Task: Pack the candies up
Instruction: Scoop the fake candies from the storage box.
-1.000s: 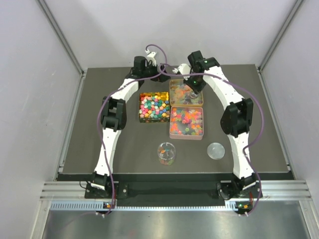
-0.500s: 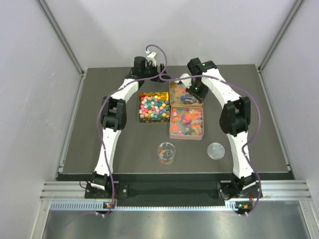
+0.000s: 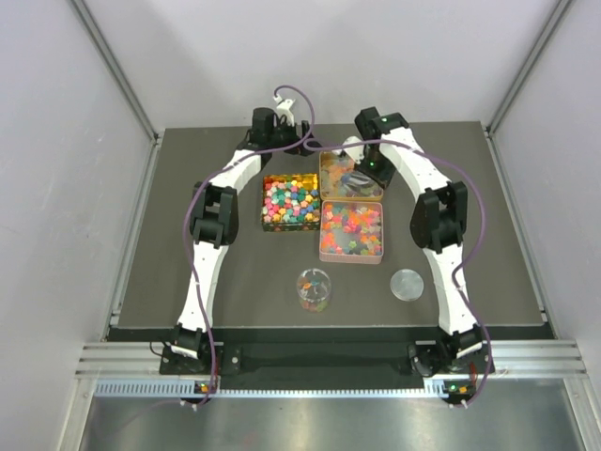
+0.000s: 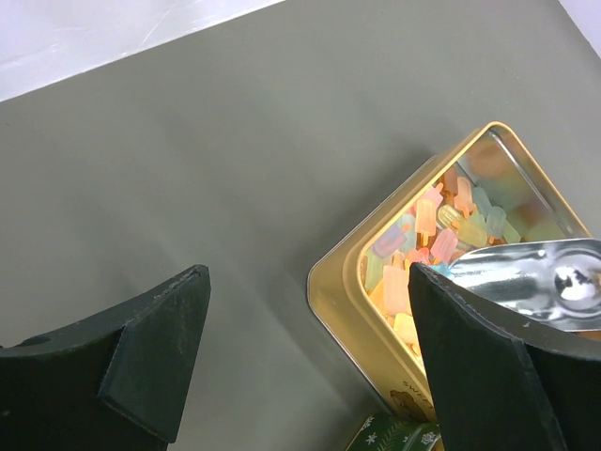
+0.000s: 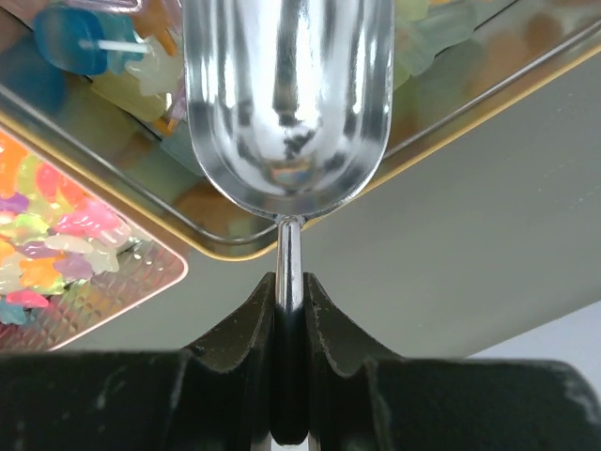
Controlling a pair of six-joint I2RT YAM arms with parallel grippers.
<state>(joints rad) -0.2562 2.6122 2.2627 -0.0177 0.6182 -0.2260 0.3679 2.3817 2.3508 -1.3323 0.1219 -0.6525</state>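
Small multicoloured candies [image 3: 288,203] fill open metal tins [image 3: 352,260]: opaque pieces in one, translucent gummies (some shaped like ice lollies) in others. The right gripper [image 5: 289,310] is clamped on a shiny silver metal scoop [image 5: 286,103], which sits lower in the far gold rectangular tin [image 4: 331,282] than a second ago. The left gripper [image 4: 305,301] gapes wide, empty.

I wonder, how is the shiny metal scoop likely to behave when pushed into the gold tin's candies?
The shiny metal scoop looks stiff, so it should hardly bend. Its thin, smooth handle, pinched by the right gripper, might twist or slip under load.
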